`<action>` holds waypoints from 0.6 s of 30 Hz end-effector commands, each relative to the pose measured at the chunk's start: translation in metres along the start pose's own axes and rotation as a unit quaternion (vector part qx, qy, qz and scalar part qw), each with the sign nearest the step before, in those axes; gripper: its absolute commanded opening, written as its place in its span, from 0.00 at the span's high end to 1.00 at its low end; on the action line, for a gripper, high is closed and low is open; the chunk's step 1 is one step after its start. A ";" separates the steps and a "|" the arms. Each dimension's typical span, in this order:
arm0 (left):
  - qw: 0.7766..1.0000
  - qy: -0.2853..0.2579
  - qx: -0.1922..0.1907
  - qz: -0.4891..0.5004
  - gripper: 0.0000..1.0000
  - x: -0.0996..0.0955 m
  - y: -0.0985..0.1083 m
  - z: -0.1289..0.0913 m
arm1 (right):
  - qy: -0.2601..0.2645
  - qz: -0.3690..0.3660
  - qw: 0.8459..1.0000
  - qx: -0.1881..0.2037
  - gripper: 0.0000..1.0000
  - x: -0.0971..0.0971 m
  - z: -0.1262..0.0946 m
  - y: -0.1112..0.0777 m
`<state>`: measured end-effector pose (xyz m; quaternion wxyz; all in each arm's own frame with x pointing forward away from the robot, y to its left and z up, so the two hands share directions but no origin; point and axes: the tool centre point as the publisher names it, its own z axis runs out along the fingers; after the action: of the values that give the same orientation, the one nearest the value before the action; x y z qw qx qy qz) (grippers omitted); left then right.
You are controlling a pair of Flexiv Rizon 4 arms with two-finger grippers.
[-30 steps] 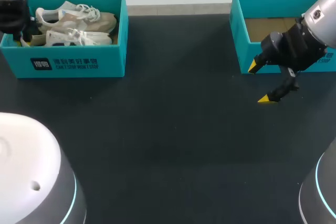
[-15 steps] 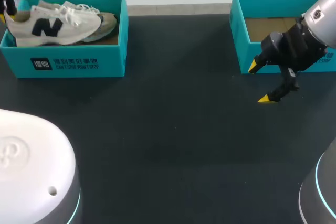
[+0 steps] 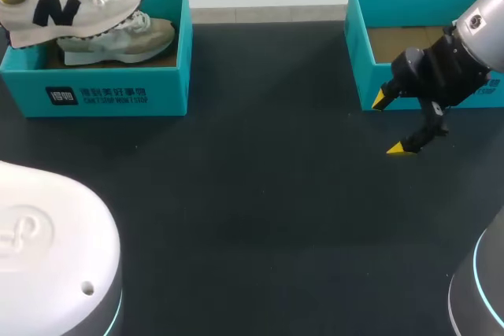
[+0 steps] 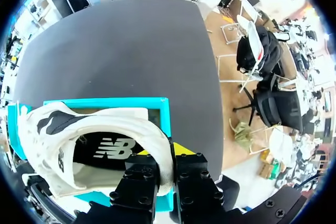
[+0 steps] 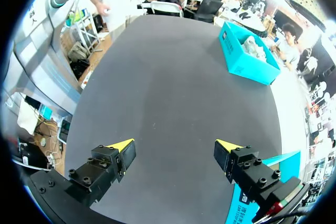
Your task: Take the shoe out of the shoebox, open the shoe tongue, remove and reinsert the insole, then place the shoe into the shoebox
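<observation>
The shoe point(image 3: 67, 7), white with a dark logo on its side, hangs above the left shoebox point(image 3: 118, 96), toe pointing toward the middle of the table and heel at the outer end. From the head view I cannot tell whether its sole touches anything beneath it. In the left wrist view my left gripper point(image 4: 167, 157) is clamped on the heel collar, with one finger inside the shoe and the other outside, and the padded rim is pinched between them. The insole point(image 4: 110, 148) shows down in the opening, lying flat in the shoe. The teal rim of the box sits just under the shoe in that view.

A second shoe point(image 3: 122, 41), paler and beige-toned, lies on its side in the left shoebox below the held one.

My right gripper point(image 3: 391, 123) is well apart from all this, on the other side of the table point(image 3: 260, 194). Its fingers are spread wide with nothing between them, and the right wrist view shows only dark tabletop under the yellow tips. It hangs just in front of the near wall of the right shoebox point(image 3: 360, 53), which shows a brown cardboard floor.
</observation>
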<state>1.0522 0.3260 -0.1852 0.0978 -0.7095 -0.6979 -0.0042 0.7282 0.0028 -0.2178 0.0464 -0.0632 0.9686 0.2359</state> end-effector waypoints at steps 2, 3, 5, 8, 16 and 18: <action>1.000 0.000 0.000 0.000 1.00 0.000 0.000 -0.001 | 0.000 0.000 1.000 0.001 0.00 0.000 0.001 0.000; 1.000 0.000 0.000 0.000 1.00 0.000 0.000 -0.001 | 0.000 0.000 1.000 0.001 0.00 0.000 0.001 0.000; 1.000 0.000 0.000 0.000 1.00 0.000 0.000 -0.001 | 0.000 0.000 1.000 0.001 0.00 0.000 0.001 0.000; 1.000 0.000 0.000 0.000 1.00 0.000 0.000 -0.001 | 0.000 0.000 1.000 0.001 0.00 0.000 0.001 0.000; 0.998 0.015 -0.068 -0.001 1.00 -0.023 -0.057 -0.028 | 0.000 0.000 1.000 0.001 0.00 0.000 0.001 0.000; 0.997 0.025 -0.078 -0.012 1.00 -0.029 -0.073 -0.036 | 0.000 0.000 1.000 0.001 0.00 0.000 0.001 0.000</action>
<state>1.0383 0.3029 -0.1601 0.0876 -0.7054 -0.7028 -0.0268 0.7282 0.0028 -0.2178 0.0464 -0.0632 0.9686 0.2359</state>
